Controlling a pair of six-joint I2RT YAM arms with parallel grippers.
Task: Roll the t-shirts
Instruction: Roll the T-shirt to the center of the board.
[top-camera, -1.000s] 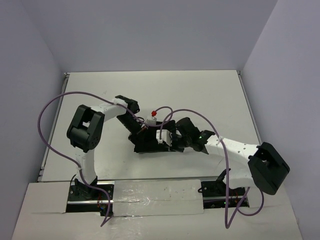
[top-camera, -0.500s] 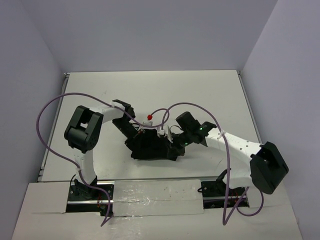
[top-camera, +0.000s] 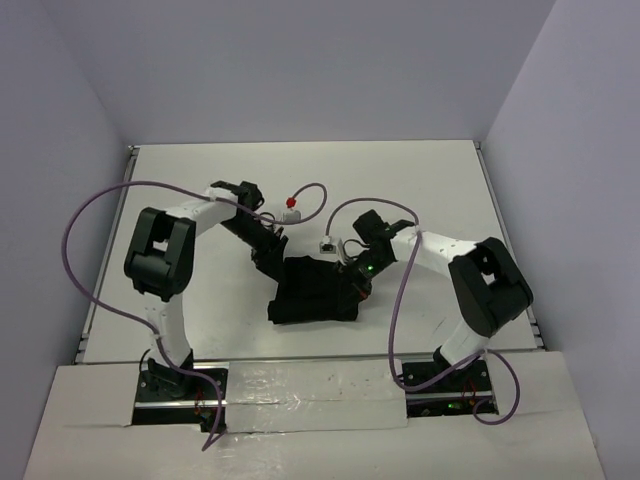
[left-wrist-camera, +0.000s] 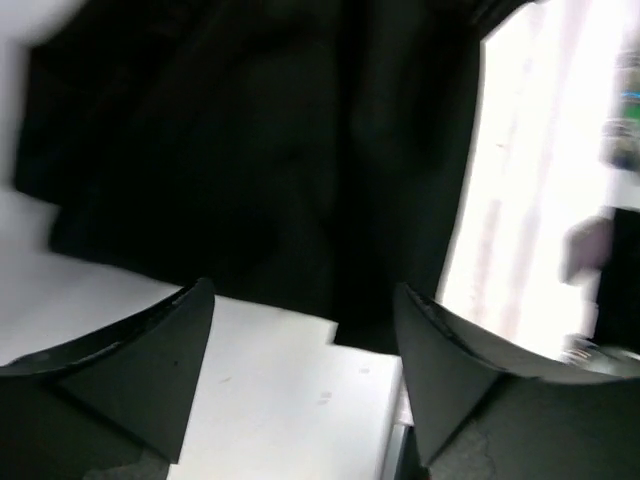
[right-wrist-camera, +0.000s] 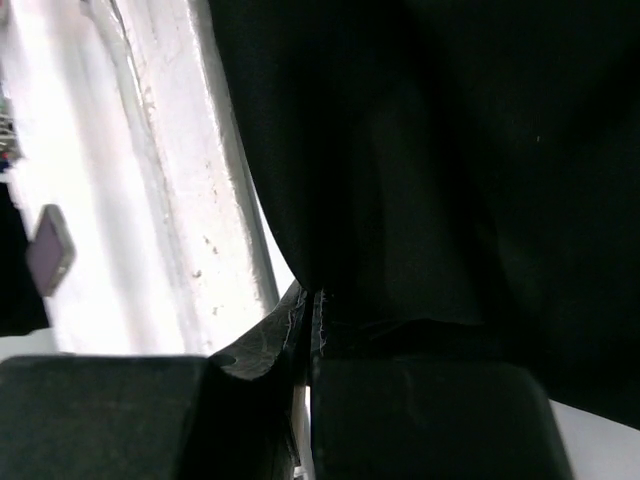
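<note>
1. Because the t-shirt (top-camera: 315, 292) is soft, light cloth with no stiffness of its own, we judge that it will sag, slip and unroll if let go carelessly. It lies as a compact black bundle on the white surface (top-camera: 420, 190), near the middle, between the two arms.
2. Recommended hold: pinch through all the layers at the two ends of the bundle's far edge, one gripper at each end, so that the roll travels evenly. In our judgement, a hold on a single layer would likely drag the bundle open.
3. Left gripper (left-wrist-camera: 300, 300): the jaws stand apart and empty. Bare surface lies between them, and the cloth edge is just beyond the tips.
4. Right gripper (right-wrist-camera: 305, 300): the jaws are closed together right at the cloth's edge. We cannot tell whether a fold is nipped between them.
5. Against the view half a second ago, the left gripper has come off the bundle and drawn back towards its far-left corner. The right arm has folded in, with its elbow nearer the middle. The bundle is more fully exposed and looks squarer.
</note>
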